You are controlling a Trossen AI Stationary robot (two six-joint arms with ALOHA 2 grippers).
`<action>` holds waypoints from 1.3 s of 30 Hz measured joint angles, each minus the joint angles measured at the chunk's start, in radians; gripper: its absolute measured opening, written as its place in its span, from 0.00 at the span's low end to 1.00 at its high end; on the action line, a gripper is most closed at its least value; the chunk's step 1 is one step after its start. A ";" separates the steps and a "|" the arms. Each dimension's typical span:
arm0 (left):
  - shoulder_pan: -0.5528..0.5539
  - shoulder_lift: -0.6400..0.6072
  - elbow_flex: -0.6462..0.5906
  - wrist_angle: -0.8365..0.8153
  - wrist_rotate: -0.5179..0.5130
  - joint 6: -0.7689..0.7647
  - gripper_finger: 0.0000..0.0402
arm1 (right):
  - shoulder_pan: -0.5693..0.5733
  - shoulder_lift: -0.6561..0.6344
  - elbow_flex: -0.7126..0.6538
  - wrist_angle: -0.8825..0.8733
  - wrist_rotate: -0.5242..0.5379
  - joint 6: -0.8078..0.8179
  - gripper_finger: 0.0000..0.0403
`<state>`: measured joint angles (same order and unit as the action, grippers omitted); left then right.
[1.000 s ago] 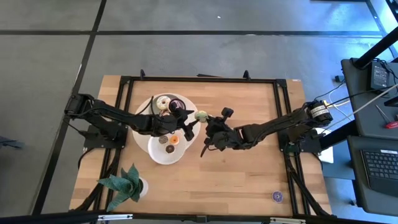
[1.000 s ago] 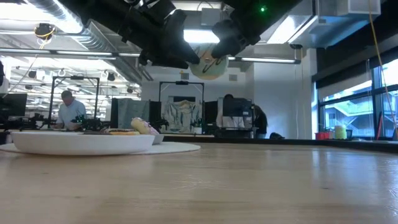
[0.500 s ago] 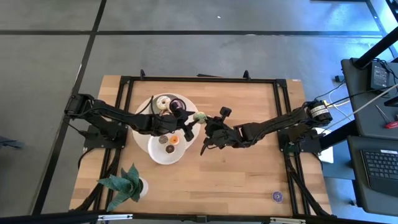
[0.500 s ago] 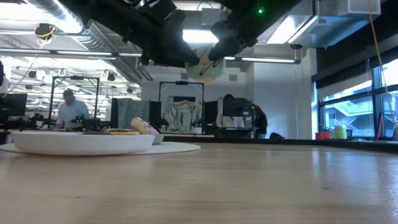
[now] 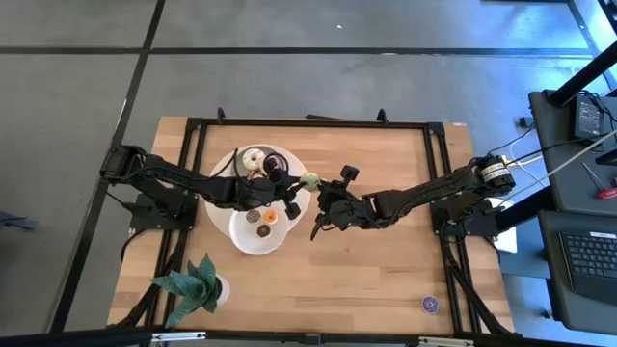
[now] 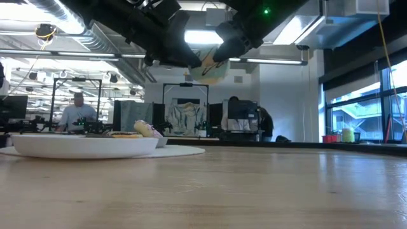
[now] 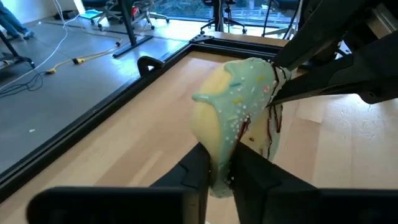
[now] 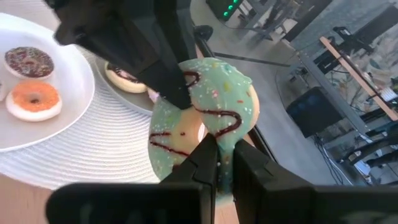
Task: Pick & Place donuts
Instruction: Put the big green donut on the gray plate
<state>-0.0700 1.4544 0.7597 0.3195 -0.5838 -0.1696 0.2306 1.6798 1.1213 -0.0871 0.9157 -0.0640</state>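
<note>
Two sets of fingers meet mid-table in the high view, left gripper [image 5: 298, 187] and right gripper [image 5: 323, 189] both pinching the green donut [image 5: 310, 179] beside the white plate [image 5: 241, 237]. Low view: it hangs above the table [image 6: 254, 184]. Both wrist views show fingers [image 7: 252, 171] clamped on its rim.

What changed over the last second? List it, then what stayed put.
The left pincer closed onto the green donut, held in the air between the arms; it was open a second ago. The donut and right arm shifted slightly toward the left arm. The right pincer stayed shut on the same donut, and the donuts on the white plate did not move.
</note>
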 joint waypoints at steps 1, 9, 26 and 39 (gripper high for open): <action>0.000 0.000 0.000 0.000 0.001 0.000 0.11 | 0.000 0.000 0.000 -0.002 -0.009 -0.003 0.08; 0.000 0.000 0.000 -0.006 -0.001 -0.005 0.07 | -0.005 -0.009 0.000 -0.006 -0.074 0.002 0.21; 0.110 -0.255 0.000 -0.642 0.034 -0.409 0.05 | 0.009 -0.254 0.002 -0.452 -0.231 0.219 0.43; 0.295 -0.453 0.001 -1.109 0.324 -0.580 0.05 | 0.008 -0.223 0.001 -0.469 -0.203 0.191 0.43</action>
<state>0.2254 1.0011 0.7604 -0.7895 -0.2601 -0.7498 0.2386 1.4573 1.1221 -0.5556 0.7132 0.1269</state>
